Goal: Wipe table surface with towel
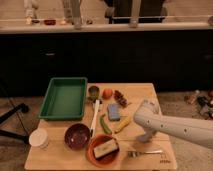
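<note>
The table surface [142, 92] is a light tan plank top in the middle of the camera view. My white arm reaches in from the right over its right front part. My gripper [144, 137] points down at the tabletop near the right front, just right of a yellow item. No towel shows on the table.
A green tray [64, 97] stands at the left. A blue sponge [114, 111], yellow item [123, 124], green vegetable [104, 124], white utensil [95, 117], orange fruit [107, 93], purple bowl [77, 136], orange bowl [104, 148], white cup [39, 138] and fork [144, 152] lie around.
</note>
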Motion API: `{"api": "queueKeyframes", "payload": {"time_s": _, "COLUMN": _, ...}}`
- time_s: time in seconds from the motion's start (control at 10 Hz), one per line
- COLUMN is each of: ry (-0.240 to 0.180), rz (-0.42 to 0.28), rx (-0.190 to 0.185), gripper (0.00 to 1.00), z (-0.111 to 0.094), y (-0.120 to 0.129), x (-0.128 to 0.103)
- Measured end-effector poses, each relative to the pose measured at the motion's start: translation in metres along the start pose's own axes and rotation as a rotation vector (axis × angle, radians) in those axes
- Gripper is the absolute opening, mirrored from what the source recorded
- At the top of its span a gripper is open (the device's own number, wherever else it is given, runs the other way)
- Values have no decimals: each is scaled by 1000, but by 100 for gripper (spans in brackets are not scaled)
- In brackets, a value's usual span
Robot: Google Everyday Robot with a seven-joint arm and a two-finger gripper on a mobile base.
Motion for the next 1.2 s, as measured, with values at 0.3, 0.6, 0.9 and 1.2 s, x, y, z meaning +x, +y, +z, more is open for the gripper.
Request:
{"api": "queueKeyframes", "payload": {"time_s": 0.3, "ry": 28, "rz": 19, "rx": -34, "gripper": 0, "z": 9, "y": -17, "x": 24}}
{"api": "queueKeyframes", "payload": {"time_s": 0.6, "ry": 14, "rz": 0, "rx": -21, "gripper": 0, "z": 7, "y": -37, "x": 20}}
{"api": "queueKeyframes", "payload": {"time_s": 0.9, "ry": -81, "rz": -57, "rx": 22, "gripper": 0, "z": -7, "y": -43, "x": -14}}
{"api": "queueKeyframes", "payload": {"time_s": 1.2, "ry": -145, "rz": -126, "rx": 30, "gripper": 0, "z": -17, "y": -23, "x": -36}}
